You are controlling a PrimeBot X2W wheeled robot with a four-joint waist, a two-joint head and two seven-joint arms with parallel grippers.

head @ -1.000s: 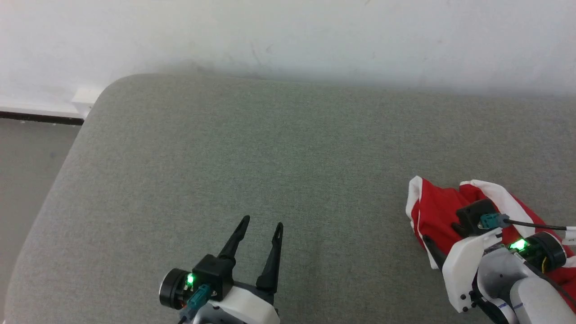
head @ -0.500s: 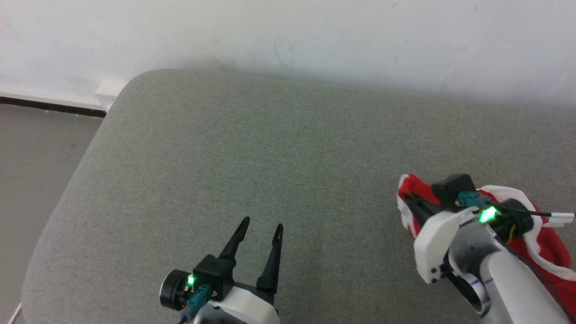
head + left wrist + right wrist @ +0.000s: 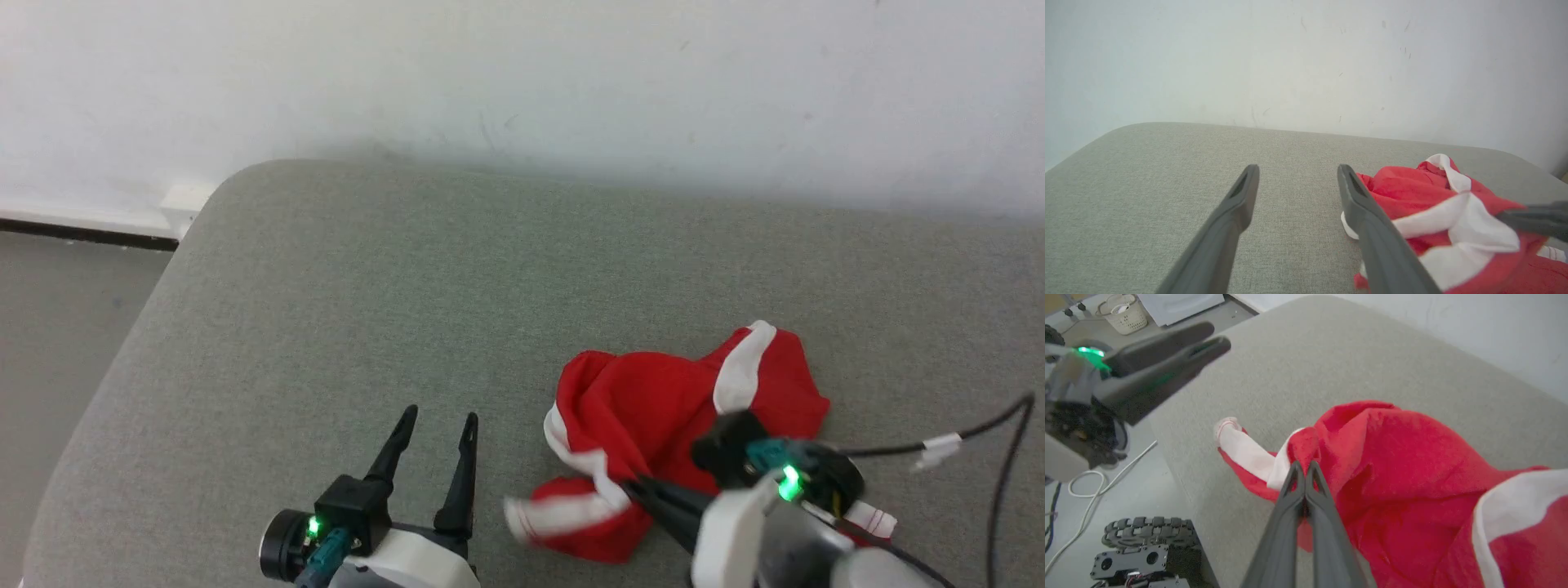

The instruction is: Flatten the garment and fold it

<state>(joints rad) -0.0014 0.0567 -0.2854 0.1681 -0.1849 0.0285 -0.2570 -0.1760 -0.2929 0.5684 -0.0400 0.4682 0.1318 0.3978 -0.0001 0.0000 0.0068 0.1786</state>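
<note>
R gripper (image 3: pixel 1304 467) is clamped tight, both fingers pressed together on a fold of the garment (image 3: pixel 686 408), right where red cloth meets a white band, at its front-left part in head view. Garment = red shorts w/ white stripe + trim, bunched up, not flat. It lies on the grey cushion (image 3: pixel 367 286), centre-right in head view, w/ one white-trimmed end trailing toward the near edge. I can't tell if the pinched bit is lifted off the cushion. L gripper (image 3: pixel 437 420) is wide open, nothing in it, fingers pointing toward the white wall (image 3: pixel 522 73), just left of the garment. In L wrist view its right finger overlaps the cloth, but I can't tell if they touch. R wrist view also has the floor beside the cushion w/ a white cable (image 3: pixel 1086 498), a treaded wheel unit (image 3: pixel 1147 528) and a pale basket (image 3: pixel 1122 312).
</note>
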